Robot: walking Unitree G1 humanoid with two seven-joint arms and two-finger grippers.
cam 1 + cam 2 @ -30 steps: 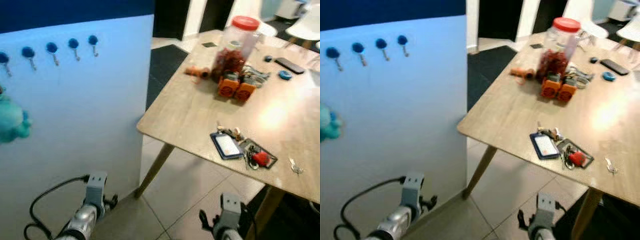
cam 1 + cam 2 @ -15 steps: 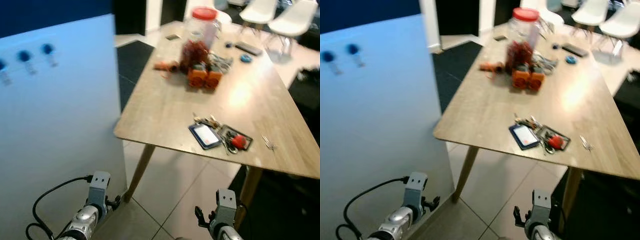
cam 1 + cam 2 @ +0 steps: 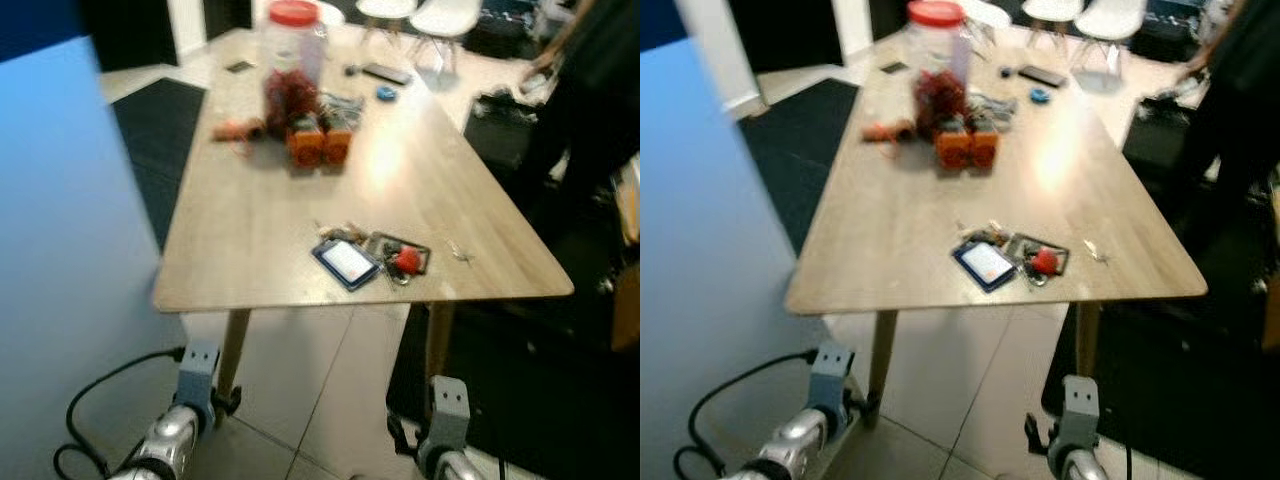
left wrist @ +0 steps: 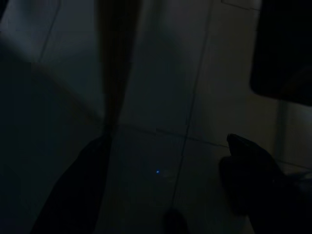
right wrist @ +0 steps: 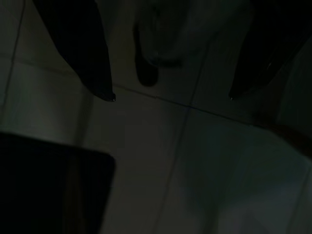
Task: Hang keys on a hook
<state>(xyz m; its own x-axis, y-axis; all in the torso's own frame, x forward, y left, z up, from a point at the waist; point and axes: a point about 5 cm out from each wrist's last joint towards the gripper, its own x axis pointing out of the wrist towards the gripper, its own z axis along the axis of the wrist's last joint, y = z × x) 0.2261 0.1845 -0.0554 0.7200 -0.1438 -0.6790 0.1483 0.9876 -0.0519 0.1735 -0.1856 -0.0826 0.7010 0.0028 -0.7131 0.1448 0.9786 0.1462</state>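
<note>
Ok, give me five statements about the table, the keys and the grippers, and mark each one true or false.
1. The keys lie on the wooden table beside a blue card holder. True.
2. The right gripper is shut on the keys. False: its two fingers stand apart over the tiled floor with nothing between them.
3. The jar with the red lid stands at the far end of the table, behind two orange objects. True.
4. The left gripper rests on the tabletop. False: it hangs low over the floor, fingers apart.
5. The keys sit at the table's far edge next to the phone. False: they lie near the near edge.
</note>
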